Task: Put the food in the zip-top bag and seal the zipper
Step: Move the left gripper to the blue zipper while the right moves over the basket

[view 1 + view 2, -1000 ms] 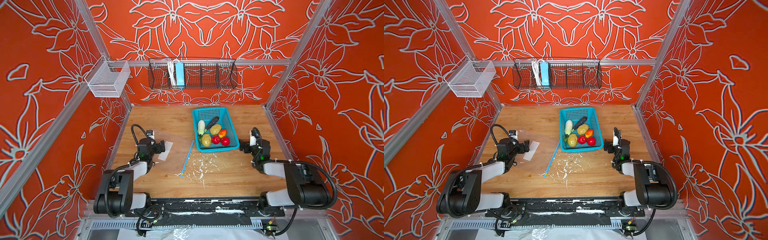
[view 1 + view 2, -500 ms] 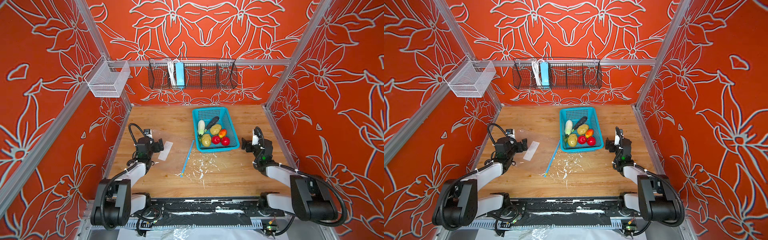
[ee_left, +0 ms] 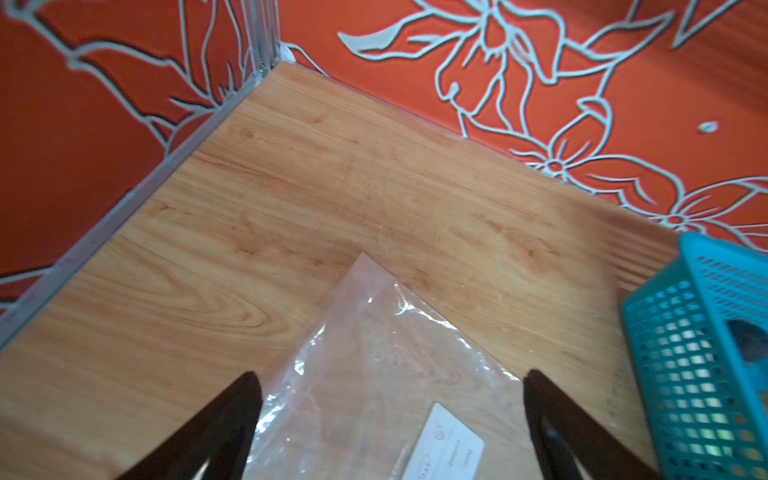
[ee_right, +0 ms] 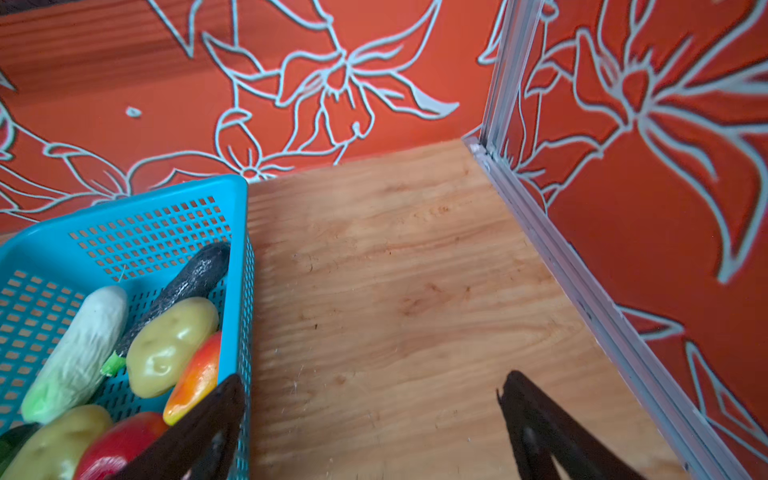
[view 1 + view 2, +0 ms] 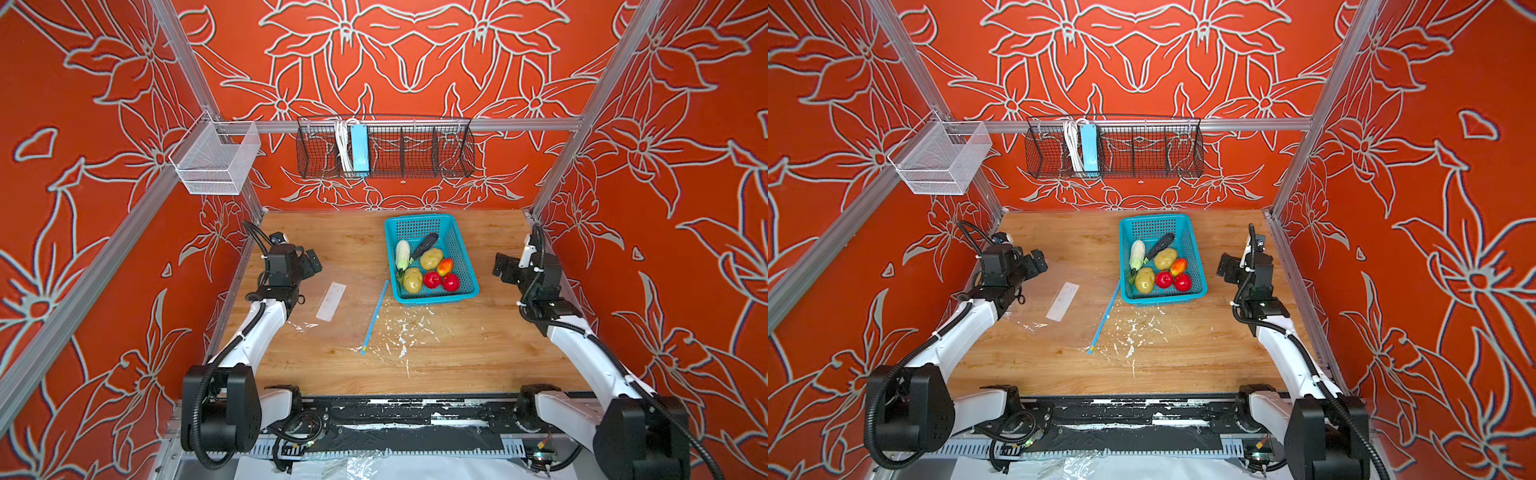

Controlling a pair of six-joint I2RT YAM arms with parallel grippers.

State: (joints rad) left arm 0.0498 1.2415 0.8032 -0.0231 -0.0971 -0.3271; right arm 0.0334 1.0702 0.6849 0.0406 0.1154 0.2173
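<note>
Bag [image 5: 353, 309] lies flat and empty beside the basket [image 5: 434, 296]; left claw [image 3: 388, 376] and right claw [image 4: 370, 384] gape wide, holding nothing; food [image 5: 431, 258] sits in the basket, zipper [image 5: 376, 316] facing it. Careful (film's flimsy): you could pinch both layers shut or just drag it away.

Zip-top bag [image 5: 352, 306]: clear, flat, empty, lying left of the teal basket [image 5: 415, 226]. White label patch [image 5: 331, 295] near its middle.

Zipper [image 5: 376, 316]: light-blue strip on the bag's right edge, running near to far.

Food, all in the basket:
- two potatoes [image 5: 431, 259]
- two tomatoes [image 5: 432, 279]
- red-yellow fruit [image 5: 445, 266]
- eggplant [image 5: 424, 245]
- leafy vegetable [image 5: 402, 254]
</note>
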